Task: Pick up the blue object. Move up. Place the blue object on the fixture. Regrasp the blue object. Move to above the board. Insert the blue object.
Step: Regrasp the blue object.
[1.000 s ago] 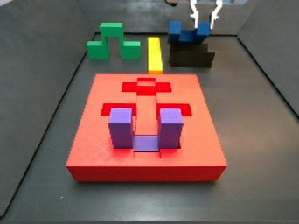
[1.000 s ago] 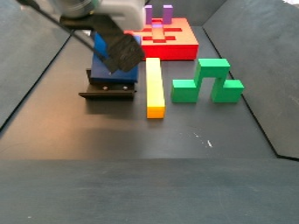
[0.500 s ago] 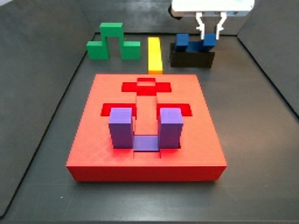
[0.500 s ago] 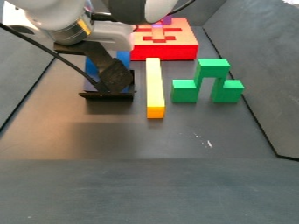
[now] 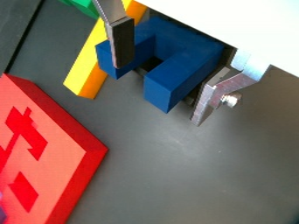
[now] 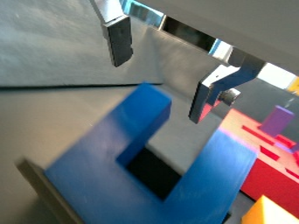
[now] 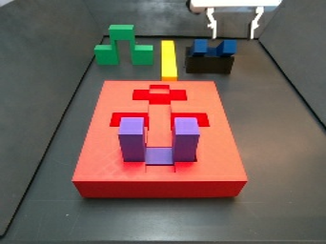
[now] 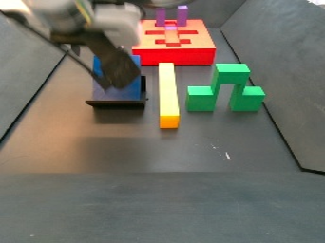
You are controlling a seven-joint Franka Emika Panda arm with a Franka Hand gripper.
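The blue object (image 7: pixel 213 47) stands on the black fixture (image 7: pixel 211 64) at the far right, prongs up. My gripper (image 7: pixel 234 26) hangs open just above it, touching nothing. In a side view the blurred arm hides much of the blue object (image 8: pixel 109 74) on the fixture (image 8: pixel 117 101). In both wrist views the gripper (image 5: pixel 166 70) (image 6: pixel 163 68) is wide open, with the blue object (image 5: pixel 176 63) (image 6: pixel 158 171) below the fingers (image 5: pixel 117 39). The red board (image 7: pixel 112 107) lies in the middle, also seen in other views (image 8: pixel 203 52) (image 5: pixel 47 140).
A purple U-shaped block (image 7: pixel 159 139) stands in the board's near cut-out. A yellow bar (image 7: pixel 170 57) lies left of the fixture, with a green block (image 7: pixel 120 45) beyond it. Dark walls ring the floor.
The gripper has let go of the blue object, opened wider and risen above it. The blue object stays on the fixture.
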